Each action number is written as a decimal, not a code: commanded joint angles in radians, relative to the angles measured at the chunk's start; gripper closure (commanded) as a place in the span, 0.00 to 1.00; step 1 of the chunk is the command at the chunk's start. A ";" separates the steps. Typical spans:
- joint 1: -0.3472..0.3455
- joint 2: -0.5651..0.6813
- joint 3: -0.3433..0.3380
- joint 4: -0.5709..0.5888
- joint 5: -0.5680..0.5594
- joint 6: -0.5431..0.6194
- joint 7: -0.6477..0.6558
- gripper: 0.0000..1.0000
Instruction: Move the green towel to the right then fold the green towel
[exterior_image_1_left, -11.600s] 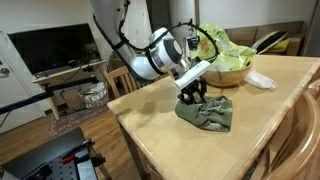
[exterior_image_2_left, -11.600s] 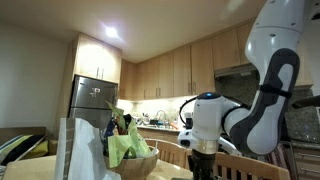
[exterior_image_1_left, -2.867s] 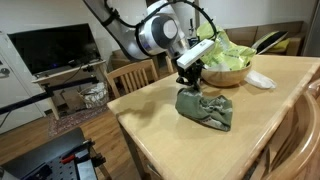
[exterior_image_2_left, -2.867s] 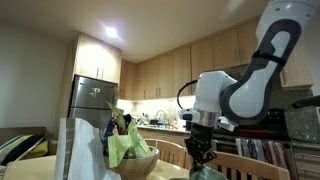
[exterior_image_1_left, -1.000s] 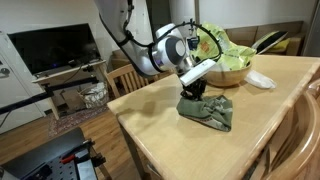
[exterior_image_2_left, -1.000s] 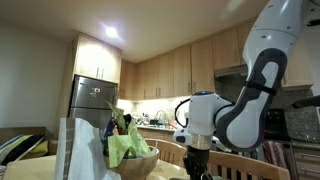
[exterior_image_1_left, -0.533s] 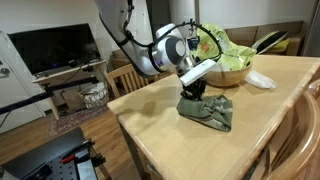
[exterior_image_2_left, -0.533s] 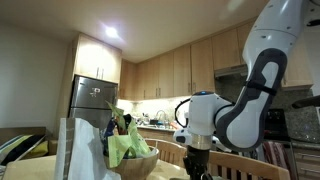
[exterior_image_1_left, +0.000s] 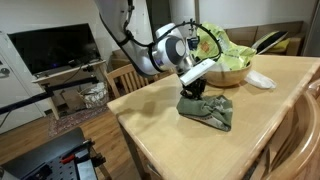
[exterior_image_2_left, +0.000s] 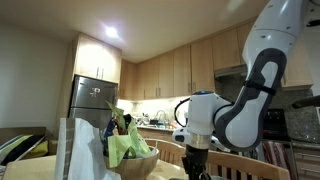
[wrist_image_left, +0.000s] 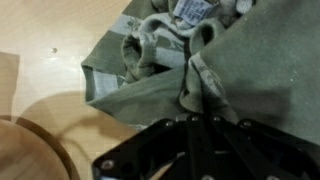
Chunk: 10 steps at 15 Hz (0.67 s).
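While in claw (exterior_image_1_left: 193, 96), towel (exterior_image_1_left: 212, 114) near heaped bowl (exterior_image_1_left: 230, 77)

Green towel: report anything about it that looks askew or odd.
The green towel lies crumpled in a lumpy heap on the wooden table, not flat or squared. In the wrist view its edges curl and bunch where the shut gripper pinches a ridge of cloth.
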<state>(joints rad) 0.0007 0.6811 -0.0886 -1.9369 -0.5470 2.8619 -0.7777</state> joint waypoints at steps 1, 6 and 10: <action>0.007 0.016 -0.003 0.034 -0.004 0.035 0.040 0.99; 0.048 0.043 -0.053 0.099 -0.014 0.034 0.149 0.99; 0.066 0.103 -0.073 0.193 -0.018 0.010 0.223 0.99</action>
<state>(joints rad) 0.0443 0.7247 -0.1378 -1.8327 -0.5484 2.8851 -0.6192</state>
